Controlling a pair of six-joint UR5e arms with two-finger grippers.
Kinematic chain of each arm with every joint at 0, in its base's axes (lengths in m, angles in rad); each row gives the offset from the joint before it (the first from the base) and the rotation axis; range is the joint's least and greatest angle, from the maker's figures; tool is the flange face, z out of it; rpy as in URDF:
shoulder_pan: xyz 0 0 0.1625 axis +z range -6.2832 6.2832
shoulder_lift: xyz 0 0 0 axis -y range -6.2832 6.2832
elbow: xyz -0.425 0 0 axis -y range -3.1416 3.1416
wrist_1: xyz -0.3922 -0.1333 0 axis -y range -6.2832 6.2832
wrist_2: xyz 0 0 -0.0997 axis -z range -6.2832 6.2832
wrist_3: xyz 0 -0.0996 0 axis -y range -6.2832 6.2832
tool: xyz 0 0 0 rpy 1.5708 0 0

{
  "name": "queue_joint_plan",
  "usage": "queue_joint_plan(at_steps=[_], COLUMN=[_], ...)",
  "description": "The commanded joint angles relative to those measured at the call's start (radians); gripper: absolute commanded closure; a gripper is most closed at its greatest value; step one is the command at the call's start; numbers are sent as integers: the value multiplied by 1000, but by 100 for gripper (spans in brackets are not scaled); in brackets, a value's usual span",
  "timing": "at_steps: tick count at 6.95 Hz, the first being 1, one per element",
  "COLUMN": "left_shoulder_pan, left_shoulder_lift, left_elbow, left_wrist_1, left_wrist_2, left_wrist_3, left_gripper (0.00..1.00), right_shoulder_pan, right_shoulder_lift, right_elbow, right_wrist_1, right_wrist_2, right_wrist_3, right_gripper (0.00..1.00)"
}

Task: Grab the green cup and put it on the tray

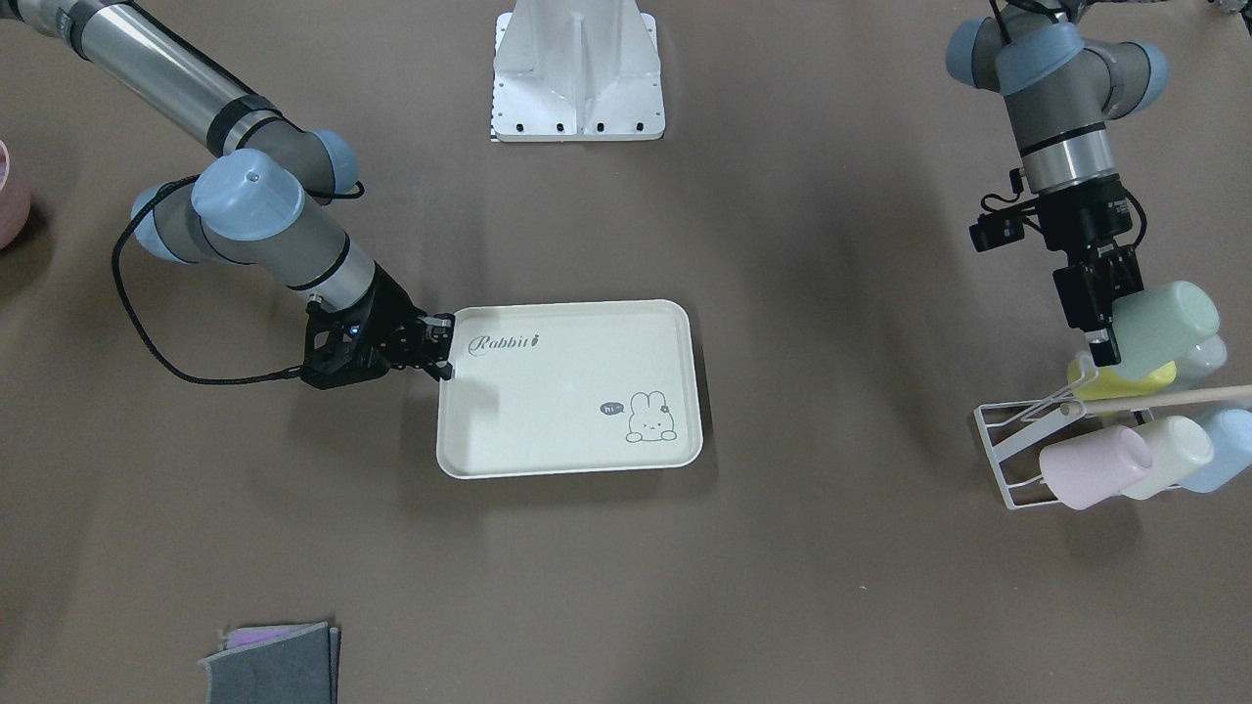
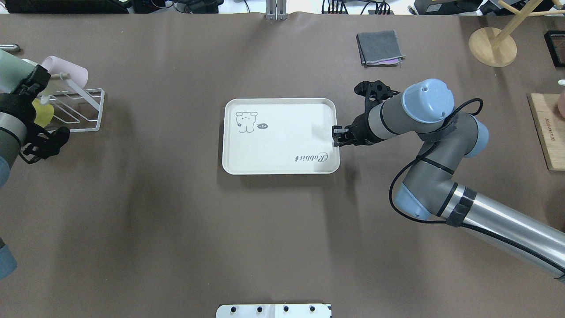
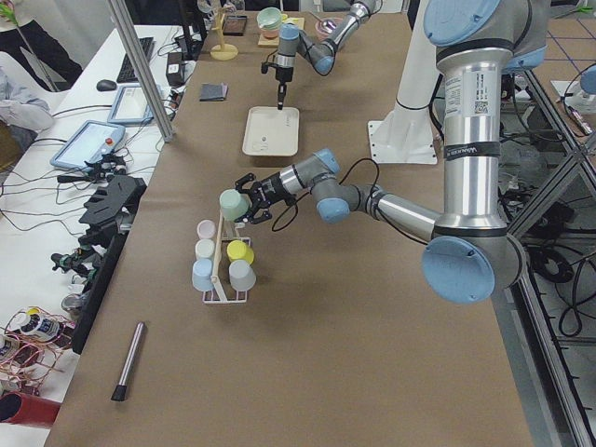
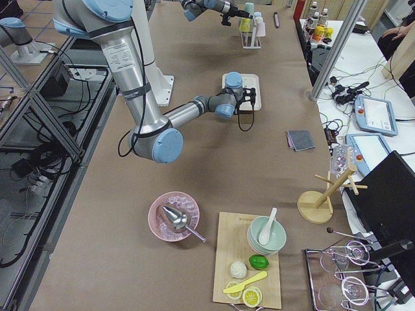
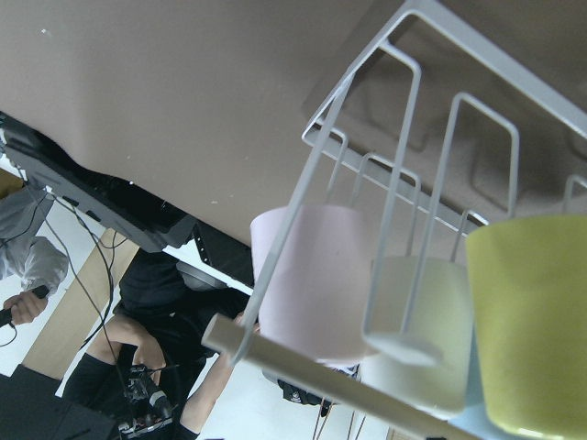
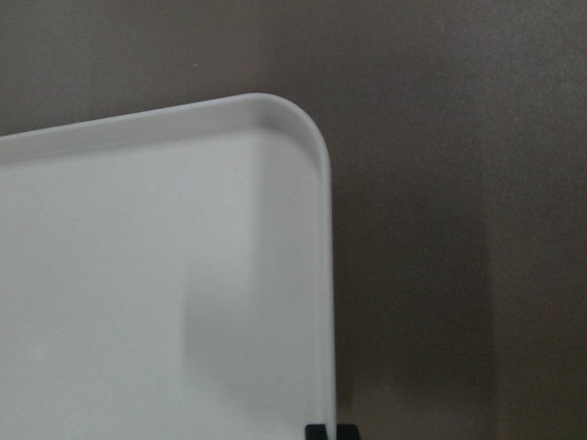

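The green cup (image 1: 1166, 326) is at the top of the white wire rack (image 1: 1007, 442), tilted, just above a yellow cup (image 1: 1125, 379). My left gripper (image 1: 1108, 337) is part open at its mouth end; cup and gripper also show in the exterior left view (image 3: 231, 203). The left wrist view shows neither the cup nor the fingers. The cream tray (image 1: 548, 430) with "Rabbit" script is held just above the table, mid-table. My right gripper (image 1: 442, 347) is shut on the rim of its short side, fingertips (image 6: 319, 429) straddling the edge.
The rack holds pink (image 1: 1095, 467), cream (image 1: 1169, 455) and pale blue (image 1: 1223, 445) cups. A grey cloth (image 2: 379, 47) lies far from the robot. A wooden stand (image 2: 492, 46) and board (image 2: 547, 130) are on the robot's right. The robot's base (image 1: 577, 68) is behind the tray.
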Motion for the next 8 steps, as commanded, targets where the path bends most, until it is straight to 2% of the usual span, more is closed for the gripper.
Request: queue_joint_plan(at_steps=[1, 2, 3, 5, 6, 8], left_shoulder_pan=[-3, -3, -3, 5, 6, 14], left_shoulder_lift=[-35, -36, -49, -90, -145, -331], left_elbow=[-12, -4, -4, 1, 8, 112], left_wrist_1=[-51, -109, -114, -116, -114, -106], left_wrist_2=[-5, -64, -112, -211, -268, -377], left_wrist_3=[-11, -41, -116, -352, -459, -651], left_gripper=[24, 24, 24, 25, 25, 25], right_shoulder_pan=[-25, -33, -36, -37, -39, -39], right_shoulder_lift=[8, 8, 8, 6, 6, 6], right_elbow=[-6, -7, -7, -9, -9, -9], right_wrist_1=[-5, -3, -3, -3, -3, -3], right_wrist_2=[-26, -30, -30, -30, -30, -30], right_wrist_3=[10, 13, 13, 19, 20, 26], right_gripper=[100, 100, 100, 100, 100, 100])
